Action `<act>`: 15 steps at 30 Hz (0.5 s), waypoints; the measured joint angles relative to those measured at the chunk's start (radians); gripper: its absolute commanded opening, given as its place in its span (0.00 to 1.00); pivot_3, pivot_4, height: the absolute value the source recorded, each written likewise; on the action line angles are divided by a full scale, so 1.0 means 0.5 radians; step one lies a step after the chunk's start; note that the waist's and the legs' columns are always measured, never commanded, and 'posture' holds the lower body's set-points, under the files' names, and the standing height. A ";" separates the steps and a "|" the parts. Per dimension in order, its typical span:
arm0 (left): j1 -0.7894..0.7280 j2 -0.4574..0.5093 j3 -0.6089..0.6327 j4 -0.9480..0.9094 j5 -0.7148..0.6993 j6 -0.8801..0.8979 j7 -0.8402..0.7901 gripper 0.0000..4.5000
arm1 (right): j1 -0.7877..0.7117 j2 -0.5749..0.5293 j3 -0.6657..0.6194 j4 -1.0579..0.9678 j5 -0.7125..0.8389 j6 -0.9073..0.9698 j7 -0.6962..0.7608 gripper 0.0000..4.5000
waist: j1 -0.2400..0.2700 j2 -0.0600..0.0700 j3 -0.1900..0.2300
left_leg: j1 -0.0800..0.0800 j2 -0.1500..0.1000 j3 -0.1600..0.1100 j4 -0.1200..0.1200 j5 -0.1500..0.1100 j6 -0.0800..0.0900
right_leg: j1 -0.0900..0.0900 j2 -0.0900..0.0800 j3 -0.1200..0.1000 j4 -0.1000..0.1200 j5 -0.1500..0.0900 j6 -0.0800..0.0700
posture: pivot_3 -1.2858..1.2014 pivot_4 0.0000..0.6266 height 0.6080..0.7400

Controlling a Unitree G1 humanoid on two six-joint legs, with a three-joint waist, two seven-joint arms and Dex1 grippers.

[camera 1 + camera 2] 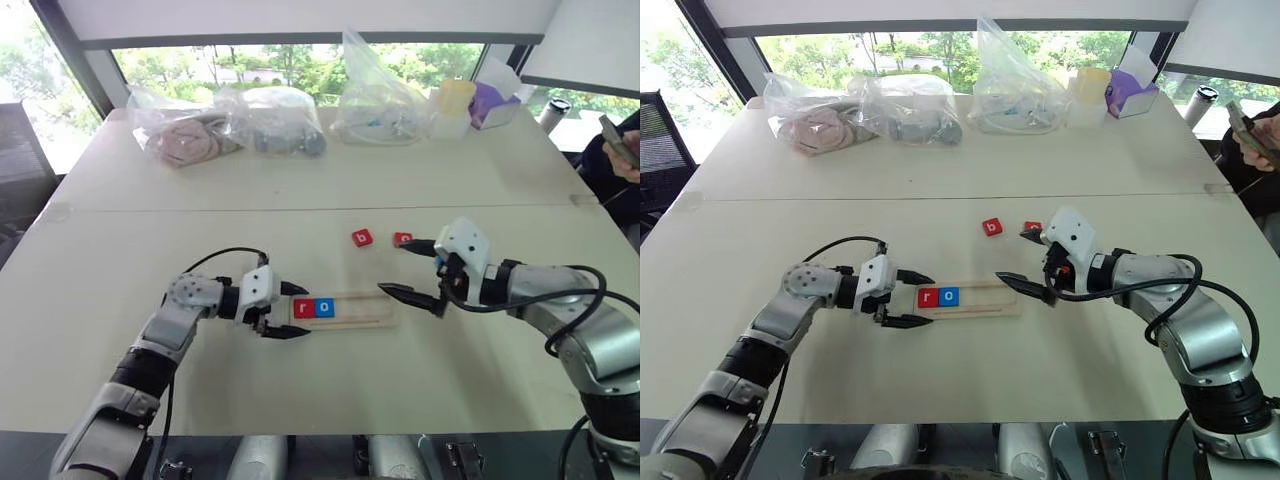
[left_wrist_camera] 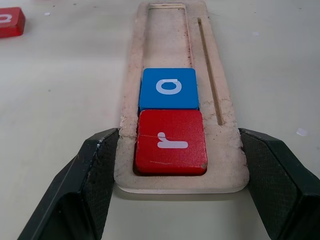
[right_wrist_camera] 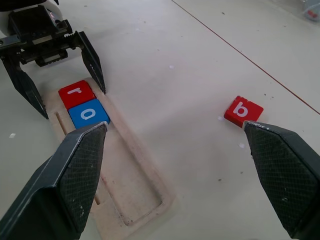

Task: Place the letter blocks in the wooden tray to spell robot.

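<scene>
The wooden tray lies mid-table, with a red r block and a blue o block side by side in its left end. My left gripper is shut on that end, its fingers pressed against the tray's two long sides. Beyond the tray lies a red b block. Another red block beside it is partly hidden, and I cannot read its letter. My right gripper hangs open above the table between the tray's right end and those red blocks, holding nothing.
Clear plastic bags of items, a yellow cup and a purple box line the table's far edge. A person's hand with a phone is at the far right. A seam crosses the table.
</scene>
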 measured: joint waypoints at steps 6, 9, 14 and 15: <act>-0.086 -0.065 -0.023 0.169 0.017 -0.114 -0.073 0.70 | 0.085 -0.022 -0.064 -0.102 0.042 0.055 -0.038 1.00 | 0.004 0.000 0.000 | 0.001 0.000 -0.002 0.002 0.000 0.000 | 0.005 -0.002 0.000 -0.002 0.001 0.003 | 0.52 0.24 1.00; -0.094 -0.069 -0.023 0.186 0.018 -0.119 -0.081 0.70 | 0.103 -0.022 -0.073 -0.121 0.048 0.063 -0.062 1.00 | 0.004 0.001 0.000 | 0.002 0.000 -0.002 0.003 0.000 0.000 | 0.005 -0.002 0.000 -0.002 0.001 0.004 | 0.52 0.24 1.00; -0.104 -0.067 -0.013 0.182 0.019 -0.034 -0.057 0.99 | 0.101 -0.022 -0.079 -0.137 0.051 0.063 -0.078 1.00 | 0.001 0.000 -0.001 | 0.003 0.000 -0.002 0.003 0.000 0.000 | 0.007 -0.002 0.000 -0.002 0.001 0.005 | 0.52 0.24 1.00; -0.103 -0.063 -0.008 0.175 0.018 -0.014 -0.053 0.99 | 0.097 -0.021 -0.078 -0.137 0.051 0.062 -0.078 1.00 | -0.004 0.001 -0.001 | 0.003 0.000 -0.002 0.002 0.000 0.000 | 0.007 -0.002 0.000 -0.002 0.001 0.005 | 0.52 0.24 1.00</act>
